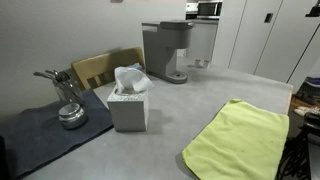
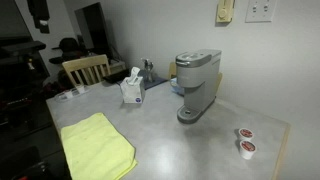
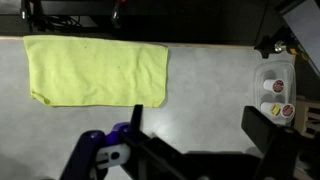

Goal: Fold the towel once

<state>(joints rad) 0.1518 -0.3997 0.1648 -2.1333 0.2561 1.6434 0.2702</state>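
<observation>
Wrist view: the claw (image 3: 200, 135) was seen at 6 o'clock, opened wide, and nothing was held in it. The towel (image 3: 95, 70), a yellow one, was laid flat on the grey table (image 3: 200, 70) at 11 o'clock, well apart from the claw. In an exterior view the towel (image 1: 240, 140) was seen near the table edge, with a tissue box (image 1: 128, 108) at 9 o'clock from it.
</observation>
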